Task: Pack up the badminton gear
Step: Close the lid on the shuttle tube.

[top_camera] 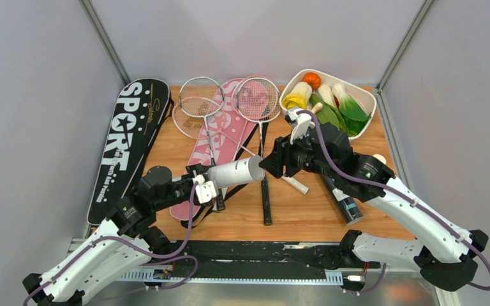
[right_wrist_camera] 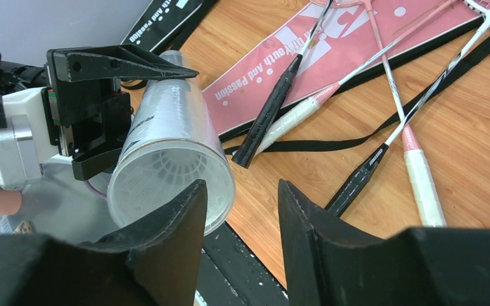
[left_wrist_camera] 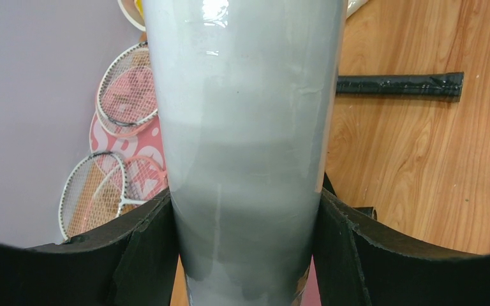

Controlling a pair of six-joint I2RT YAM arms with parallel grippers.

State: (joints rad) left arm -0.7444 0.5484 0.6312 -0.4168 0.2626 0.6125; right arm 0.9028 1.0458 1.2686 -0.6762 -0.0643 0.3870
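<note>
My left gripper [top_camera: 208, 189] [left_wrist_camera: 245, 207] is shut on a white tube [top_camera: 233, 172] [left_wrist_camera: 242, 127] [right_wrist_camera: 166, 121], held nearly level above the table with its open mouth toward the right arm. A pale radial grid [right_wrist_camera: 159, 169] shows inside that mouth. My right gripper [top_camera: 272, 162] [right_wrist_camera: 242, 186] is open just in front of the mouth, with nothing between its fingers. Thin-framed rackets [top_camera: 201, 99] [top_camera: 257, 99] lie across the pink cover [top_camera: 220, 137] [right_wrist_camera: 357, 38]. The black "SPORT" cover [top_camera: 127, 140] lies at the left. A black tube [top_camera: 344, 203] lies under the right arm.
A white bowl [top_camera: 365, 95] of toy vegetables stands at the back right. Racket handles [right_wrist_camera: 415, 185] [right_wrist_camera: 271, 108] and a black strap [right_wrist_camera: 332, 143] cross the wooden table [top_camera: 306, 213] below the grippers. Grey walls close in both sides.
</note>
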